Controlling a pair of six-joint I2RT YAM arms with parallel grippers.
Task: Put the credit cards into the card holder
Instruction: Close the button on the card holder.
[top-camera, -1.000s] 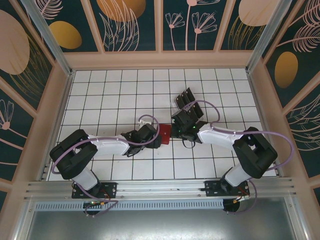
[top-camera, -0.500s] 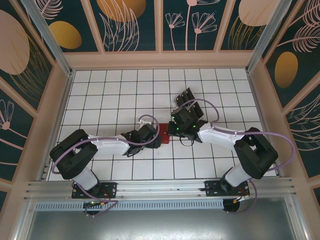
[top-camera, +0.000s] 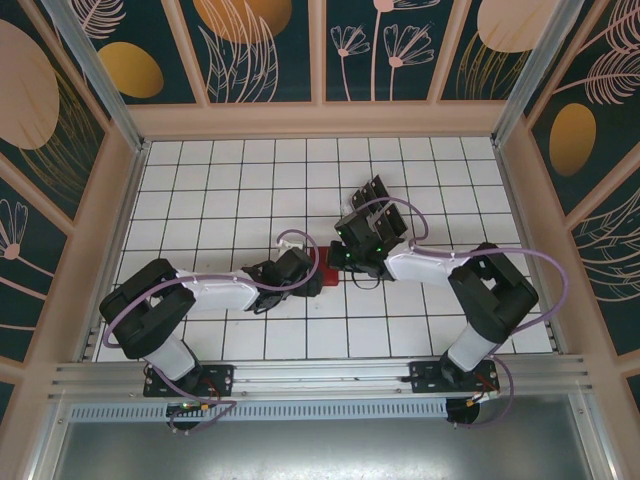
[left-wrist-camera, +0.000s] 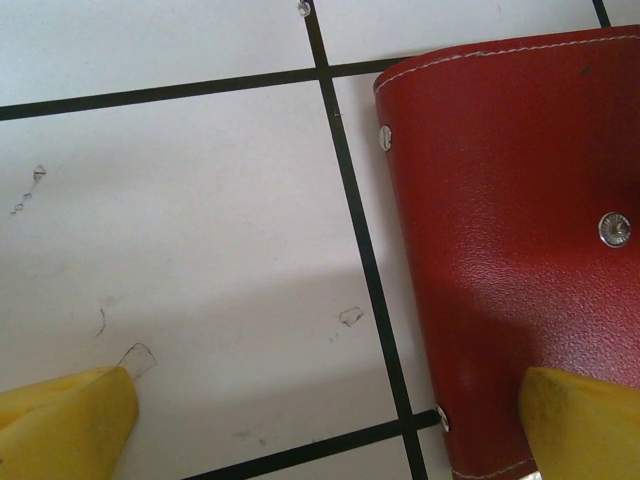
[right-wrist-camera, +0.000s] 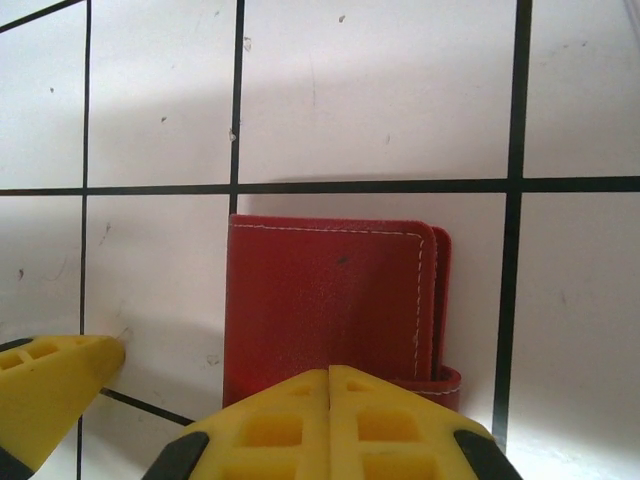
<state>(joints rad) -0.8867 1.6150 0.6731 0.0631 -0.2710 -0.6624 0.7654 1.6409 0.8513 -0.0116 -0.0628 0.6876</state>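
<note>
The card holder (right-wrist-camera: 320, 295), a small red wallet, lies folded shut on the white tiled table, its tab wrapped round the near right corner. My right gripper (right-wrist-camera: 330, 385) is shut, its joined yellow tips over the wallet's near edge with nothing between them. My left gripper (left-wrist-camera: 325, 435) is open; one fingertip (left-wrist-camera: 585, 425) sits over the wallet's (left-wrist-camera: 510, 230) corner, the other over bare tile. From above, both grippers (top-camera: 312, 275) (top-camera: 340, 262) meet over the wallet (top-camera: 329, 280). Several black credit cards (top-camera: 372, 195) stand upright behind the right arm.
The white gridded table (top-camera: 230, 180) is walled by beige-framed dark green panels on three sides. The left gripper's other yellow fingertip (right-wrist-camera: 50, 385) shows at the lower left of the right wrist view. Purple cables loop off both arms.
My right gripper has swung left and slightly away, now covering more of the wallet. The left arm has stayed put.
</note>
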